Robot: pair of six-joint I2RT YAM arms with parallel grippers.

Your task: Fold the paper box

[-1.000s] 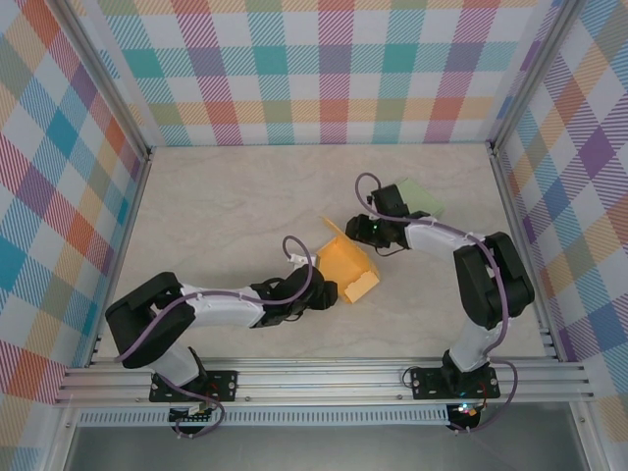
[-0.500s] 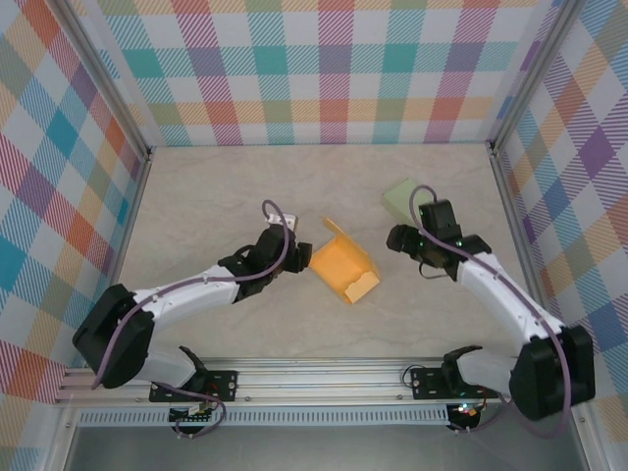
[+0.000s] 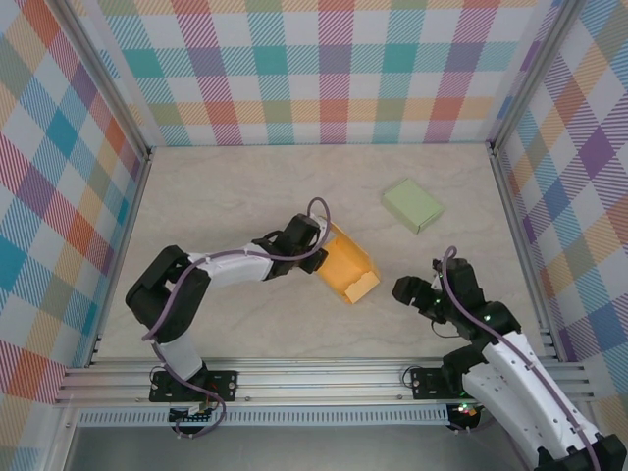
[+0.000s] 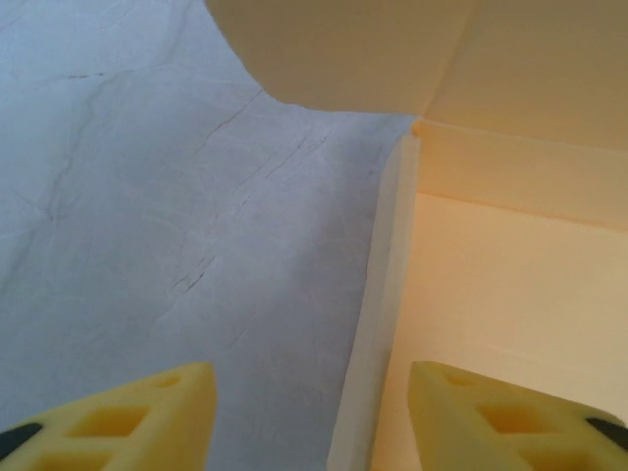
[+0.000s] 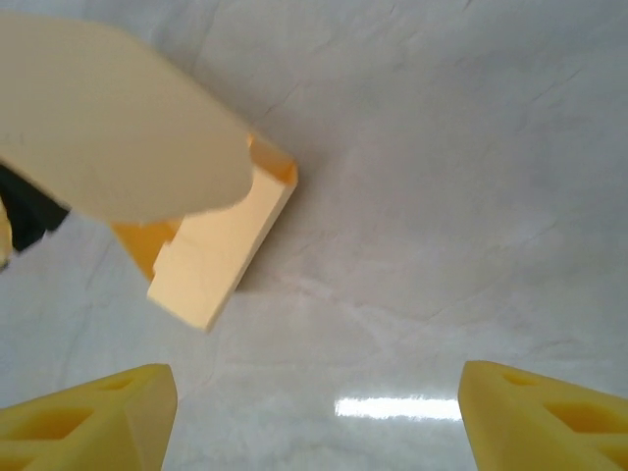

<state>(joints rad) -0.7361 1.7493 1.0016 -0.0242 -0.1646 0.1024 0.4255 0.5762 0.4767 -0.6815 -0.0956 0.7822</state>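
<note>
Orange paper box (image 3: 345,265) lay mid-table, long axis roughly 11-to-5 o'clock, the left gripper (image 3: 318,257) nearer at its 9 o'clock edge, fingers (image 4: 147,417) spread astride the side wall (image 4: 381,314), while the right gripper (image 3: 404,289) hung spread, empty, off at 4 o'clock.

Paper box (image 3: 348,267) looks like thin matt card, smooth with crisp creased edges, paler on the inside faces. The green box (image 3: 413,205) has the same flat matt card look. Table (image 3: 226,196) is a smooth marble-look top with faint veins, and it's got some sheen, a light glares off it in the right wrist view. Fingers (image 4: 147,412) on the left gripper (image 4: 311,392) and right gripper (image 5: 319,392) are yellow matt plastic, slightly grainy. Frame rails (image 3: 324,378) are brushed-looking bare metal, arm shells (image 3: 226,267) smooth plastic.
</note>
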